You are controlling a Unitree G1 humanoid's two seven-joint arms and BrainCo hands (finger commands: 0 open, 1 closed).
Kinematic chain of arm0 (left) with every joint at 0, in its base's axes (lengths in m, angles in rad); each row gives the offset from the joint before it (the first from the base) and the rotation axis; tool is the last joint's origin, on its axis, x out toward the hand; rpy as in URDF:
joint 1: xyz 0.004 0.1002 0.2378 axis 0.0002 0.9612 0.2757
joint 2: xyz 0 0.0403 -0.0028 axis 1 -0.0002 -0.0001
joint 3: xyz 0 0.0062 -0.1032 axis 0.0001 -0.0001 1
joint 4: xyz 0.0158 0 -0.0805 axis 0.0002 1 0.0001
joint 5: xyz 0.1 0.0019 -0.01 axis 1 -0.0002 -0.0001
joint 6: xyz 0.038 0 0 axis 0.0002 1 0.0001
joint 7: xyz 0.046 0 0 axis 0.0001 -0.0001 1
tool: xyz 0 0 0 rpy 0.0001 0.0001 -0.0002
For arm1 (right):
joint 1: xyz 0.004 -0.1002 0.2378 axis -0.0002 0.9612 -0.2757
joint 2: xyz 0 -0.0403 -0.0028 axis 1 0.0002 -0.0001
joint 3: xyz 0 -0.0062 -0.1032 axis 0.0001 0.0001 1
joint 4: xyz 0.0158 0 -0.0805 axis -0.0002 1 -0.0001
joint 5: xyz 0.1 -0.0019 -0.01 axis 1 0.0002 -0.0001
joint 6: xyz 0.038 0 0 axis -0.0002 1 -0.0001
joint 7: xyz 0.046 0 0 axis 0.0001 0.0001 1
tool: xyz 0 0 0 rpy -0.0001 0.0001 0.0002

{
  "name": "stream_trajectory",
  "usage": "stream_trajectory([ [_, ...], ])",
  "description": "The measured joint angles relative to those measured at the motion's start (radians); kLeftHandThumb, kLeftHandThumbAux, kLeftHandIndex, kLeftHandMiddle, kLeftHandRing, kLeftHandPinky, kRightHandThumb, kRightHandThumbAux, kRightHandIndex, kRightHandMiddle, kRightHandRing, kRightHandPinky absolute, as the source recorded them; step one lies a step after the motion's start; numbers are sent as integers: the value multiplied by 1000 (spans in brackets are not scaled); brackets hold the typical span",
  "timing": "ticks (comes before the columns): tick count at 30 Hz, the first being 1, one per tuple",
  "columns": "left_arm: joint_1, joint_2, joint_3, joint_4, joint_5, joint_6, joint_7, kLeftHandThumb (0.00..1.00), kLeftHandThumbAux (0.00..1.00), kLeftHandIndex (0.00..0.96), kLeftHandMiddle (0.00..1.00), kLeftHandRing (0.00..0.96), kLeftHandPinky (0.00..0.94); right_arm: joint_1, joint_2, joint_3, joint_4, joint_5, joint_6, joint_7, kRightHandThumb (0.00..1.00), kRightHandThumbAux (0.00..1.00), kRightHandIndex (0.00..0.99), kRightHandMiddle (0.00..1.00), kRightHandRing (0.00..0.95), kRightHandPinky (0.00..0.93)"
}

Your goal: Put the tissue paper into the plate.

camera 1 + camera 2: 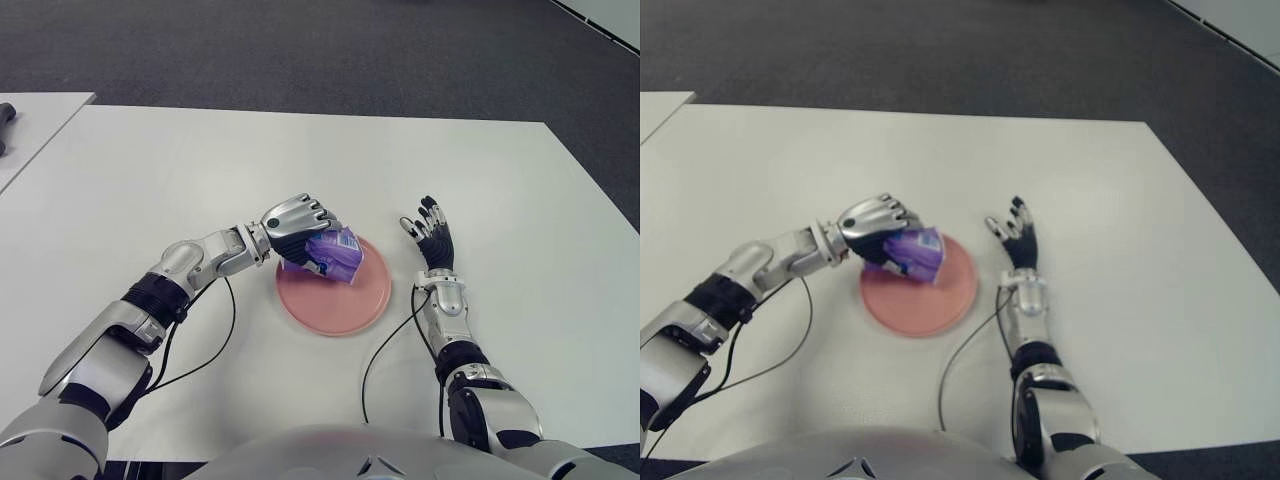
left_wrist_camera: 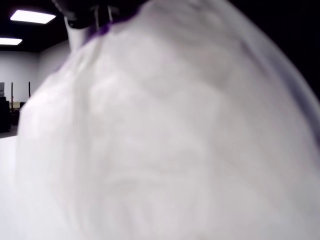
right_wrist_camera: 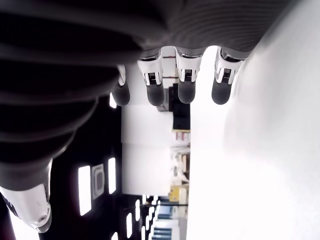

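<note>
Left robot hand (image 1: pixel 300 225) curled tight around tissue pack (image 1: pixel 335 252), holding it over the upper-left part of the plate (image 1: pixel 350 305); can't tell if the pack touches the plate or hangs just above it. Pack is small, soft, wrapped in purple/violet plastic with a bit of print and a lighter patch at the end nearest the right hand. It sticks out from under the fingers (image 1: pixel 316 214) toward the plate's middle, tilted slightly. In the left wrist view the pack (image 2: pixel 165 135) fills nearly everything as a pale blurred bulge with a thin purple edge, pressed right up to the camera; fingers not readable there.

Plate is round, flat, pink, sitting on the white tabletop (image 1: pixel 150 170) near the robot's front edge. Black cables run from both forearms across the tabletop, the left arm's just beside the plate's left rim, the right arm's off its lower right.

Right robot hand (image 1: pixel 430 232) shows just right of the plate, apart from it, palm facing left, fingers spread and straight, holding nothing. Right wrist view shows four dark fingertips (image 3: pixel 186 92) extended side by side, nothing between them.

Dark carpet (image 1: pixel 320 50) beyond the tabletop; second white table (image 1: pixel 40 110) at far left
</note>
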Motion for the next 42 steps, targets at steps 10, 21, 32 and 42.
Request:
stream_trajectory([
  [10,33,0,5,-31,-73,-25,-70,750,695,444,827,832,780,0,0,1,-1,0,0,-1,116,607,18,45,42,75],
  [21,55,-19,6,-3,-231,-88,-182,703,700,434,722,699,649,1,0,3,-1,0,0,-4,116,607,18,45,42,75],
  [32,61,-23,11,-50,-356,-34,-413,34,364,11,14,13,12,2,1,5,-2,0,0,-6,116,607,18,45,42,75],
  [42,77,-23,17,-91,-327,12,-432,0,315,0,0,0,0,3,0,6,-2,0,0,-7,116,607,18,45,42,75],
])
